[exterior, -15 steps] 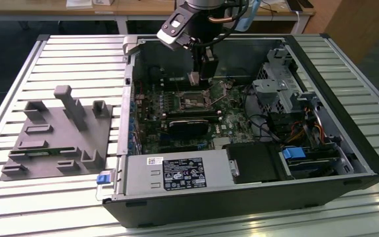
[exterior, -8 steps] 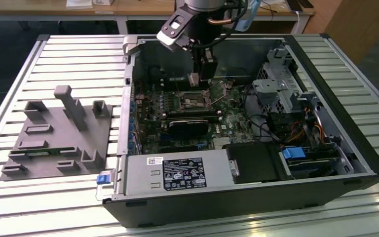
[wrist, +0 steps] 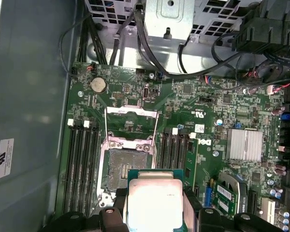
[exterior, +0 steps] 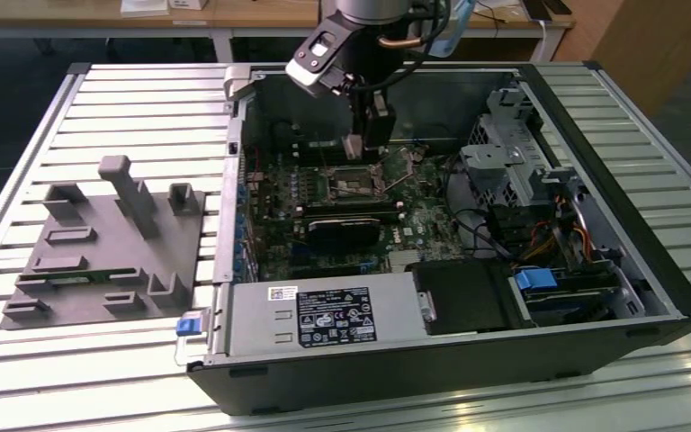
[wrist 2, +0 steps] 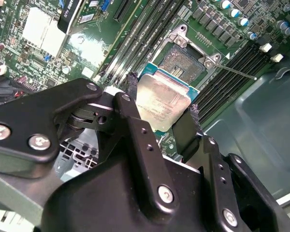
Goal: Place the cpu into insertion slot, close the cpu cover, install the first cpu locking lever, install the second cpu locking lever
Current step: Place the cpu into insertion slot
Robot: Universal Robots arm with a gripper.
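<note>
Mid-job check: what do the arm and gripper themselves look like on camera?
The gripper is matte black: jointed linkage bars fastened with silver screws, ending in narrow fingers with rough dark pads. In the exterior view the arm is dark grey, with a grey-and-white block at its wrist and brownish and pale blue cables alongside.
</note>
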